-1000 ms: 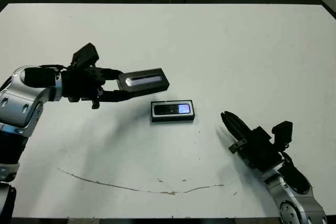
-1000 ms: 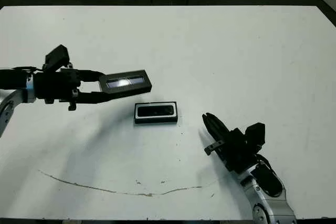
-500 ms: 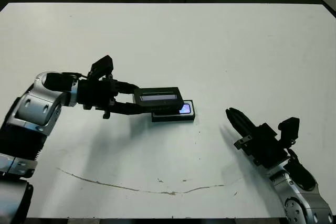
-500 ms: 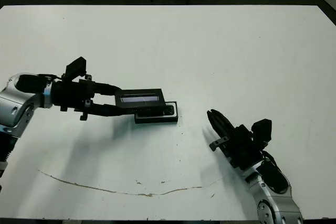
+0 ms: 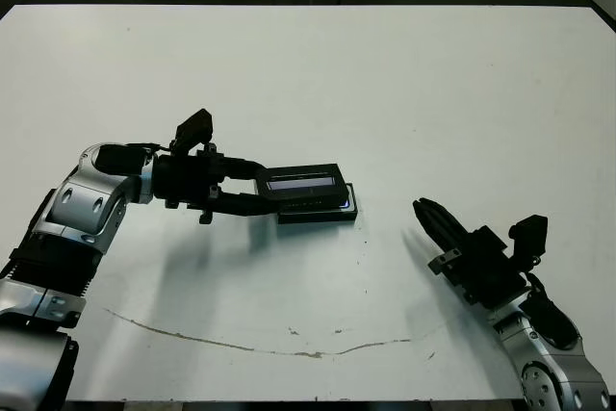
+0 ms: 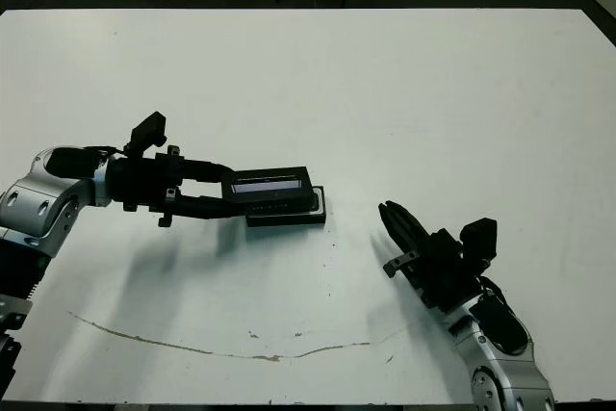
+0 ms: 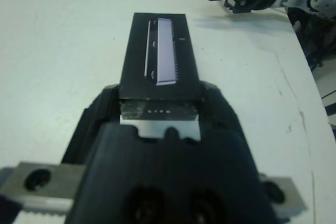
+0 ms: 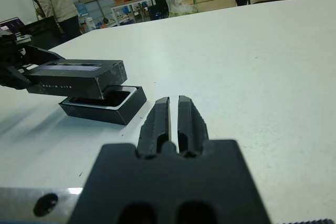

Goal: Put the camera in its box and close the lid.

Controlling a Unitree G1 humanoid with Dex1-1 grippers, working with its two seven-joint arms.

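Lid (image 5: 306, 182), pinched in the left claw (image 5: 252, 190) mid-frame, hangs askew over the box (image 8: 107, 108) and could jam; right claw (image 8: 174, 116) is closed, empty.

Striped lid (image 5: 304, 183) tilted just above the box (image 8: 124, 109) – not seated

The bench (image 5: 404, 74) is viewed from above by the 2 head cameras, facing forward and down. The lid (image 7: 160, 56) is seen close along the left pincer (image 7: 160, 103); the box (image 8: 105, 106) is viewed low from the right wrist, both shared overhead.
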